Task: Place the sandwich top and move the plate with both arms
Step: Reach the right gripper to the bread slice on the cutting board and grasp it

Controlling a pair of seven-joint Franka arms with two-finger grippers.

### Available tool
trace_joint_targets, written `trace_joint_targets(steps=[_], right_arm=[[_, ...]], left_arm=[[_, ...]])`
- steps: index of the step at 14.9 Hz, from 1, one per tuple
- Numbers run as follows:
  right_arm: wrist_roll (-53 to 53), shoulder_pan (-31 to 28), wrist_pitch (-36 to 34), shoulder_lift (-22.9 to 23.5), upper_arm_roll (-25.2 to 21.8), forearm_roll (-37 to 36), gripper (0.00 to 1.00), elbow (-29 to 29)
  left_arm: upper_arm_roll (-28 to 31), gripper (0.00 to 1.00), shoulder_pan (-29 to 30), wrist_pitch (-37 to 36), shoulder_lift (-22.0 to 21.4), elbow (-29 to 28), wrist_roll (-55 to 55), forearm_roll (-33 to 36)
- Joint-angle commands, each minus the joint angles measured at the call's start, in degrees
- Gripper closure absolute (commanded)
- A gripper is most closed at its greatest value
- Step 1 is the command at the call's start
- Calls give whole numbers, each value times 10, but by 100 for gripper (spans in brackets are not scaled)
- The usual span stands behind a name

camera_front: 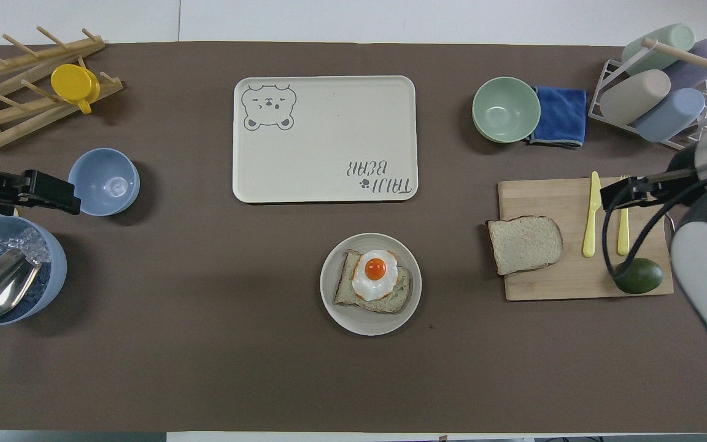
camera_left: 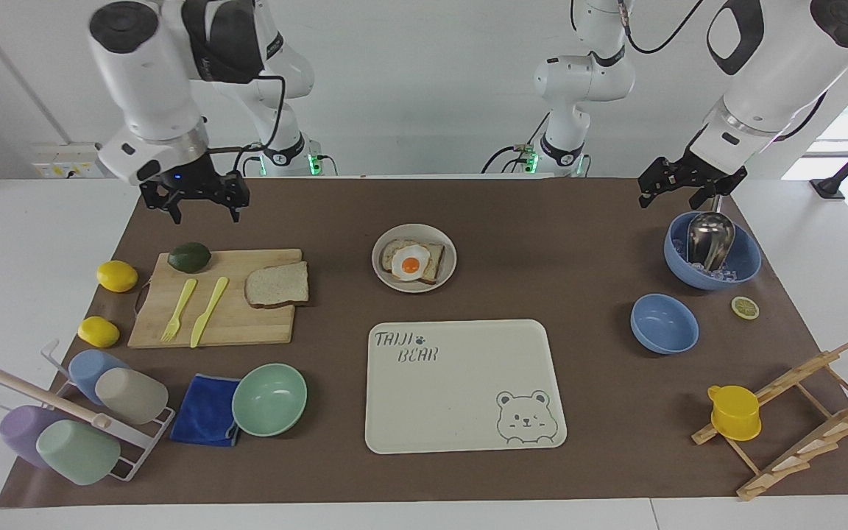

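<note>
My facing camera sits high across the tabletop [camera_left: 601, 221], looking back at both arm bases along the frame's top. My overhead camera looks steeply down from the robots' end. Both cover the whole brown mat, turned half a turn apart.

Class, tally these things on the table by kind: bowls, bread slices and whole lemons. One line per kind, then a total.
Bowls: 3 (mint-green bowl, small blue bowl, large blue bowl)
Bread slices: 2 (sandwich top, egg-topped slice)
Whole lemons: 2 (lemon beside the board, lemon by the cup rack)
Total: 7
</note>
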Motion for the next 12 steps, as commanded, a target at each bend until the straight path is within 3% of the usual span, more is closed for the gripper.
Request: trace_joint_targets(steps=[1, 4, 7, 12], right_arm=[[105, -4, 23, 40, 83, -83, 0, -35], [209, -4, 41, 97, 169, -177, 0, -57], [249, 6, 124, 97, 179, -229, 0, -159], [297, 7, 146, 121, 179, -273, 0, -203]], left_arm=[[0, 0, -1, -3, -6, -3, 6, 10], [0, 0, -1, -4, -6, -3, 6, 10], [0, 0, -1, -4, -6, -3, 5, 10], [0, 0, -1, -4, -6, -3, 6, 10]])
